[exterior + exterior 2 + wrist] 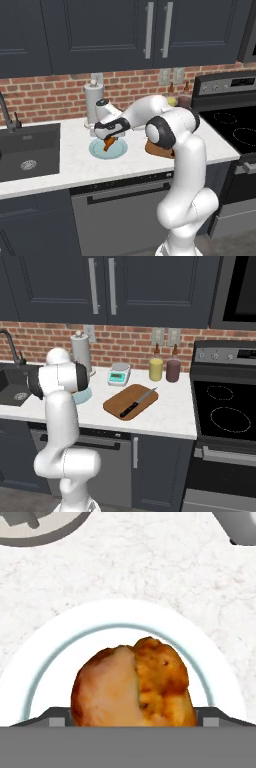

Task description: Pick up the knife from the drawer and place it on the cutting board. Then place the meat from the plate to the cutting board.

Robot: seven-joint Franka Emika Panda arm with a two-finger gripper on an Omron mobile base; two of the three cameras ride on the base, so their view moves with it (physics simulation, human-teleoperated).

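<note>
the white arm bends over the pale counter (60,165) and its gripper (111,136) hangs low over the plate (98,151), which lies on the counter between the sink (27,150) and the cutting board (131,400). in the left base view the orange-brown meat (108,144) shows under the hand, on the plate, with its thin end pointing down toward the front rim. in the hand view the meat (132,684) is very close and large, lying on the plate (60,647) between the two dark fingertips (56,718), one at each side of it. the fingers are spread wide, one on each side of the meat; whether they already touch it i cannot tell, and the meat seems to rest on the plate. in the right base view the cutting board lies on the counter in front of the small white scale (119,375), and the knife (137,402) lies on it slantwise, black handle toward the front edge and grey blade toward the back, the tip near the board's far corner. behind the board, by the brick wall, stand a yellow bottle (156,367) and a dark bottle (173,368), close to each other. the paper towel roll (93,102) stands upright behind the plate. to the right of the counter is the stove (227,406) with a black top.
</note>
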